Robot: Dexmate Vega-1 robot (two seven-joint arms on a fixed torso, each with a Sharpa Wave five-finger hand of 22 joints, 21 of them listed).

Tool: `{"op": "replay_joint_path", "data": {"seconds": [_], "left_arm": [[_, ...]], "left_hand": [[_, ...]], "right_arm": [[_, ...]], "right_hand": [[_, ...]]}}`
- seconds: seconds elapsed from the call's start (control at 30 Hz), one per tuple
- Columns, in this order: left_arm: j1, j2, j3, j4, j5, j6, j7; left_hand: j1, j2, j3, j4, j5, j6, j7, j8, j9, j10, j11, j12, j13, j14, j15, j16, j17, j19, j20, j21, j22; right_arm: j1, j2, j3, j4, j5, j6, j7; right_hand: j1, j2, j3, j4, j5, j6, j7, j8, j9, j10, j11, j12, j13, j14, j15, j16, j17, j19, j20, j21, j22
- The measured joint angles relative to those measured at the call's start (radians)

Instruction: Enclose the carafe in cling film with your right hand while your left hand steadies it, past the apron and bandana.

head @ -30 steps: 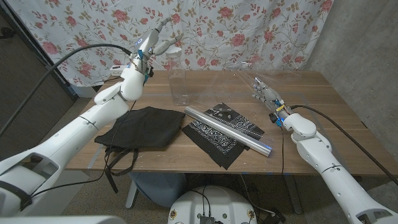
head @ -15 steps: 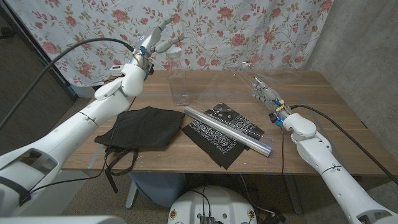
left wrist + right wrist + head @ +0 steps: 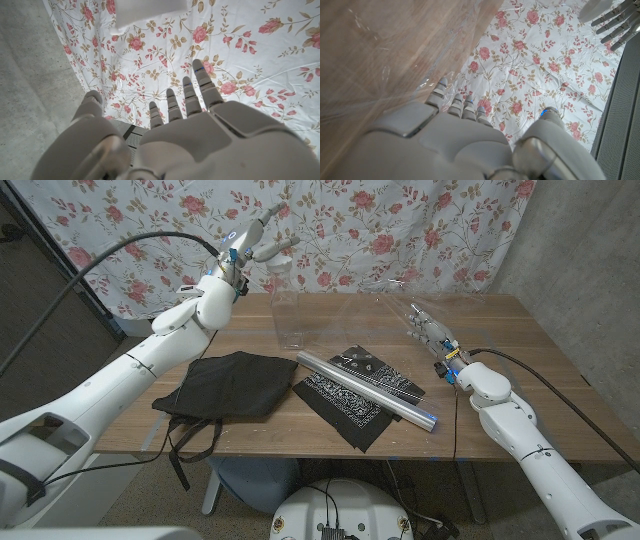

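Head view puts the carafe upright on the far side of the table, left of centre, beyond the black apron and the patterned bandana. The cling film roll lies diagonally across the bandana, and a drawn-out sheet of film runs from it up toward the far right, hard to trace against the wood.

My left hand is raised above and just left of the carafe's neck, fingers spread and grasping nothing; the left wrist view shows them fanned out against the floral curtain, with no glass between them. So the carafe is not steadied. My right hand sits on the right side of the table at the film's edge. In the right wrist view, crinkled film lies over the fingers, but the hand is open and does not have hold of the sheet.

What worries me from here:
- If I drag the film toward the carafe before the left hand settles on it, the sheet could catch the tall, light glass and tip it.
- Bringing the left hand down off-line could knock the neck sideways instead of bracing it.
- The film may cling to itself or snag on the roll and bandana, pulling both across the table.
- A loose hold once the right hand closes could let the sheet slip and collapse.
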Motion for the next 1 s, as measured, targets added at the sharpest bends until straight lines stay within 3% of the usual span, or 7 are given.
{"op": "replay_joint_path", "data": {"seconds": [0.2, 0.37, 0.7, 1.0], "left_arm": [[-0.017, 0.009, 0.010, -0.011, 0.013, 0.025, -0.023], [-0.032, 0.016, 0.022, -0.020, 0.029, 0.050, -0.049], [-0.072, 0.026, 0.058, -0.043, 0.078, 0.129, -0.119], [-0.112, 0.033, 0.092, -0.056, 0.104, 0.180, -0.191]], "left_hand": [[0.001, -0.001, -0.004, -0.004, 0.000, 0.000, 0.000, 0.000, 0.000, 0.013, 0.010, 0.004, 0.000, 0.006, -0.004, 0.000, 0.000, 0.004, -0.001, 0.000, -0.001], [0.016, -0.006, -0.004, -0.004, 0.000, 0.000, 0.000, 0.000, -0.005, -0.004, -0.006, 0.002, 0.005, 0.003, -0.008, -0.002, 0.000, 0.012, 0.002, 0.000, -0.001], [0.033, -0.014, -0.008, -0.008, 0.000, 0.007, 0.002, 0.008, -0.002, -0.013, -0.008, -0.001, 0.005, -0.011, -0.005, -0.013, 0.000, 0.012, 0.002, 0.000, -0.005], [0.042, -0.030, -0.017, -0.005, 0.000, 0.018, 0.000, 0.012, -0.002, -0.071, -0.012, -0.024, 0.006, -0.041, 0.025, -0.020, 0.000, 0.012, 0.002, -0.012, -0.005]], "right_arm": [[0.000, -0.002, 0.000, -0.001, 0.002, -0.002, 0.000], [0.001, -0.003, 0.001, -0.001, 0.003, -0.003, 0.002], [0.007, -0.005, 0.002, 0.002, 0.005, -0.005, 0.005], [0.013, -0.007, 0.003, 0.010, 0.006, -0.007, 0.007]], "right_hand": [[0.000, 0.000, -0.006, -0.006, 0.000, 0.000, 0.000, 0.000, 0.000, 0.000, 0.000, 0.000, 0.000, 0.002, -0.008, 0.000, 0.000, 0.000, 0.000, 0.000, 0.000], [0.000, 0.000, -0.006, -0.006, 0.000, 0.000, 0.000, 0.000, 0.000, 0.000, 0.000, 0.000, 0.000, 0.002, -0.008, 0.000, 0.000, 0.000, 0.000, 0.000, 0.000], [0.000, 0.000, -0.006, -0.006, 0.000, 0.005, -0.005, 0.000, 0.000, -0.004, -0.003, 0.000, 0.000, 0.002, -0.008, 0.000, 0.000, 0.000, 0.000, 0.000, 0.000], [0.000, 0.000, -0.006, -0.005, 0.000, 0.005, -0.005, 0.000, 0.000, -0.004, -0.003, 0.000, -0.005, 0.002, -0.008, 0.000, 0.000, 0.000, 0.000, 0.000, 0.000]]}}
